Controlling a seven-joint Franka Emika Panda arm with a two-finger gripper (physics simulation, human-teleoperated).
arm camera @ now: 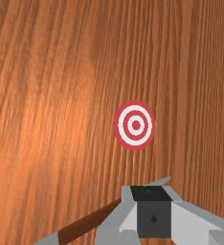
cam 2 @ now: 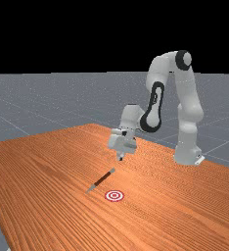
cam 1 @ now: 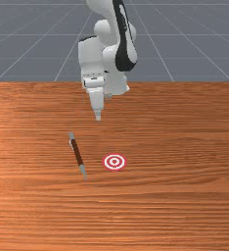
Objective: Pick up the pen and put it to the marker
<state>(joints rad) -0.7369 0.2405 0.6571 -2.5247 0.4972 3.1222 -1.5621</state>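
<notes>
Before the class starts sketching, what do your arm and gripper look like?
My arm is white, built of rounded, tube-like segments, with black panels at some joints. My gripper is whitish grey and blocky, with small dark marks, narrowing to a slim tip.

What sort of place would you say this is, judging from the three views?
Probably a simulated robotics test scene: a white and grey arm stands at a wooden table, a red-and-white target marks the surface, and a plain gridded floor stretches beyond.
</notes>
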